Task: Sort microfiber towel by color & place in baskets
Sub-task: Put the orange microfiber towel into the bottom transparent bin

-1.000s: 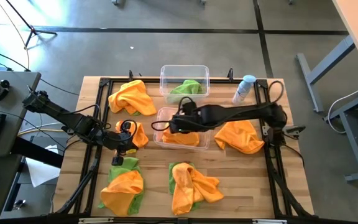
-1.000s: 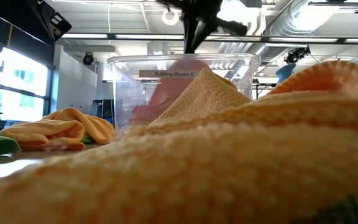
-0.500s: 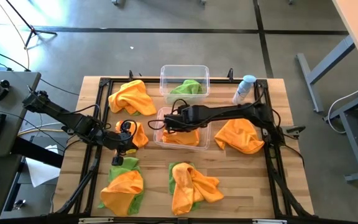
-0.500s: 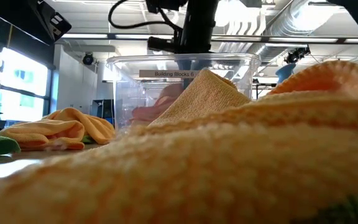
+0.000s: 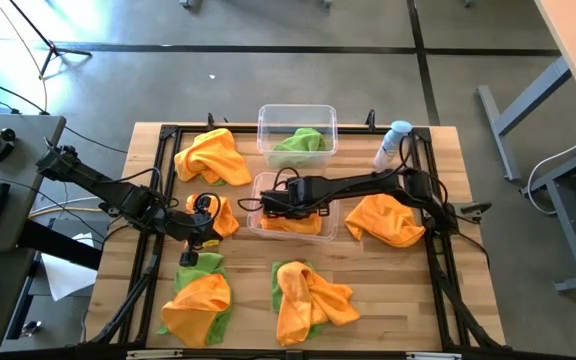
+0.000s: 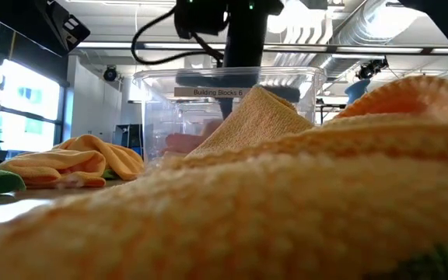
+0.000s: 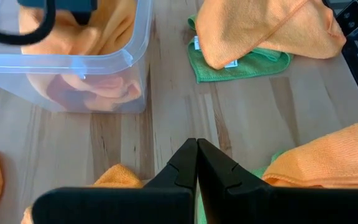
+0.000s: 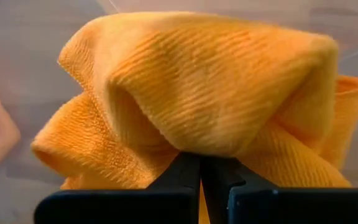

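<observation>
**Right pincer in the near basket, shut and empty over orange cloth**

Here the right pincer (image 5: 268, 205) sits down inside the near basket (image 5: 256, 228), its fingers pressed together with nothing between them, just over a bunched orange towel (image 8: 197, 93) that fills the right wrist view. The arm reaches in from the right side of the bench (image 5: 388, 290), stretched across the basket's rim. More orange cloth (image 5: 293, 222) lies in that same tub. Just behind it stands the far basket (image 5: 266, 122), which holds a lime green towel (image 5: 300, 140).

The left pincer (image 5: 208, 240) waits near the bench's left edge, fingers together with nothing between them, hanging over bare wood beside a small orange towel (image 5: 223, 215).

Loose towels lie around the baskets: an orange heap (image 5: 210, 157) at the back left, another orange one (image 5: 383, 220) to the right, and two orange-over-green piles (image 5: 196, 300) (image 5: 308, 295) along the front. A spray bottle (image 5: 392, 143) lies at the back right.
</observation>
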`<action>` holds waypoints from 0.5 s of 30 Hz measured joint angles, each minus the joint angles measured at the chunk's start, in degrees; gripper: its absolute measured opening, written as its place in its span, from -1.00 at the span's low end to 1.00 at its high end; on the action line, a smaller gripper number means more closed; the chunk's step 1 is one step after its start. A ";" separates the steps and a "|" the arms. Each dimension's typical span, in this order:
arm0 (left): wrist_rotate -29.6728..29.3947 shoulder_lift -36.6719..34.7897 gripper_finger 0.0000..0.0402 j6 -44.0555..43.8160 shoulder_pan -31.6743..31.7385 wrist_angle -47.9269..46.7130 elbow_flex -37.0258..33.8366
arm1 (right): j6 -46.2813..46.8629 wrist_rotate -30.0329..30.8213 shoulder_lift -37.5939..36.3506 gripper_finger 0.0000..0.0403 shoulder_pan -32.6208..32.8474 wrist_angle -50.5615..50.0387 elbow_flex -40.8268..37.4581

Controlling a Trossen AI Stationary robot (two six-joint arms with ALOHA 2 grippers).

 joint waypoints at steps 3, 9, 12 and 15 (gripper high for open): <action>0.00 0.00 -1.00 0.36 0.00 0.00 0.00 | 2.37 -1.30 0.00 -1.00 -0.02 1.59 -2.43; 0.00 0.00 -1.00 0.45 0.00 -0.02 0.00 | 5.91 -4.13 -0.14 -1.00 0.01 8.59 -8.27; 0.00 0.00 -1.00 0.47 0.00 0.00 0.00 | 6.04 -5.70 -0.20 -1.00 0.10 10.75 -10.46; 0.00 0.00 -1.00 0.47 0.00 0.00 0.00 | 6.03 -6.64 -0.28 -1.00 0.11 11.50 -11.59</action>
